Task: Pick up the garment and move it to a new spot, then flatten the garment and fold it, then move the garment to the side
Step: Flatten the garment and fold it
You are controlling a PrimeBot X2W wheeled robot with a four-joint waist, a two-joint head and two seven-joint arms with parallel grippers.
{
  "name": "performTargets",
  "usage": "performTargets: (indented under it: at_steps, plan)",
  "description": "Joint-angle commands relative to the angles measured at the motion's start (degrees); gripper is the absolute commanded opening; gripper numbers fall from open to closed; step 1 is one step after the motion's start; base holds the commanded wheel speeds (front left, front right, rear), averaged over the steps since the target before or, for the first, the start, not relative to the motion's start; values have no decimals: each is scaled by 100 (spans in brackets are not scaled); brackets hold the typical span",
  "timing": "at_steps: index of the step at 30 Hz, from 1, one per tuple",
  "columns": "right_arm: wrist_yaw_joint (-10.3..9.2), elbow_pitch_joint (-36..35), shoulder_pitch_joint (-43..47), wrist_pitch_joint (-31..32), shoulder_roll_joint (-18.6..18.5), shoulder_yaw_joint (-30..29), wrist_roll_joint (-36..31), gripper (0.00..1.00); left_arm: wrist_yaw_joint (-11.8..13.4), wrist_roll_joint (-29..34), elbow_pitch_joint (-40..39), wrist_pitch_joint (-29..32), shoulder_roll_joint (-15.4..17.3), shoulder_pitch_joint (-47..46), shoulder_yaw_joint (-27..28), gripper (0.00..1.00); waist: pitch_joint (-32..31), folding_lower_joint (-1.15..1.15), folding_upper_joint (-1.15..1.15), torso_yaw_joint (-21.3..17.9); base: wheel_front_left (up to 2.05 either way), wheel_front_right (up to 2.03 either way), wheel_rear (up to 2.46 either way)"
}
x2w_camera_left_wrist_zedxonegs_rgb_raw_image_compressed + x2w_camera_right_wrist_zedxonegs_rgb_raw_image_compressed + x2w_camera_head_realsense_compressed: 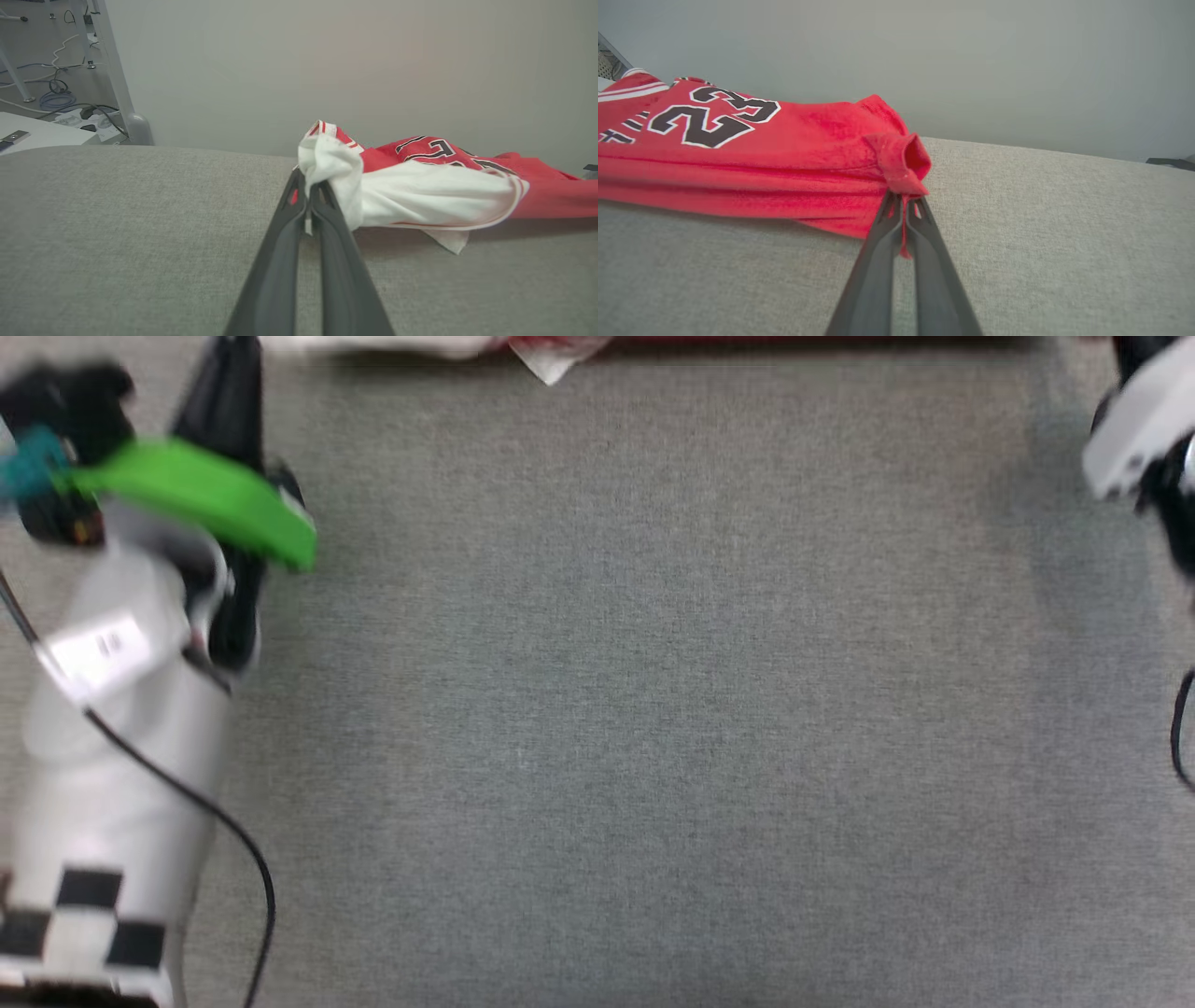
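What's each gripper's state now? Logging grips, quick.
Left gripper: shut on the garment, at a white sleeve.
Right gripper: shut on the garment's red edge.

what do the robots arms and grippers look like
The left arm is a pale grey rounded shell with a black-and-white checker marker, a white label, a thin black cable and a bright green wrist cover. The right arm shows white shell over black. The left gripper and right gripper each have two long, tapering dark grey fingers.
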Motion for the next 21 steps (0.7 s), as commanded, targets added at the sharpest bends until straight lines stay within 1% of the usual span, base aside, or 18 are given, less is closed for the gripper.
performTargets:
  at_steps: [1,4,7,9,12,16,21]
  plan:
    - [-13,-97,329,-61,-183,-12,69,0,19,-11,-178,-34,107,351,115,0,-400,0,0,127,0,0,0]
    - [-13,-424,1063,-57,-294,-81,191,0,67,89,-609,-34,49,1102,125,0,-684,0,0,204,0,0,0]
    - [-13,-794,1790,20,-320,-179,235,0,190,108,-991,-34,35,1856,145,0,-999,0,0,214,0,0,0]
    - [-13,-1029,2210,78,-297,-271,213,0,309,104,-1244,-27,95,2308,173,0,-1190,0,0,197,0,0,0]
    - [-13,-1414,2847,206,-225,-400,117,0,515,36,-1689,76,183,3016,234,0,-1479,0,0,167,0,0,0]
    - [-13,-1979,3689,405,-119,-685,-11,0,773,-108,-2319,292,217,3870,287,0,-1807,0,0,171,0,0,0]
    - [-13,-2831,4809,768,106,-1214,-215,0,1084,-263,-3015,604,238,4778,306,0,-2133,0,0,222,0,0,0]
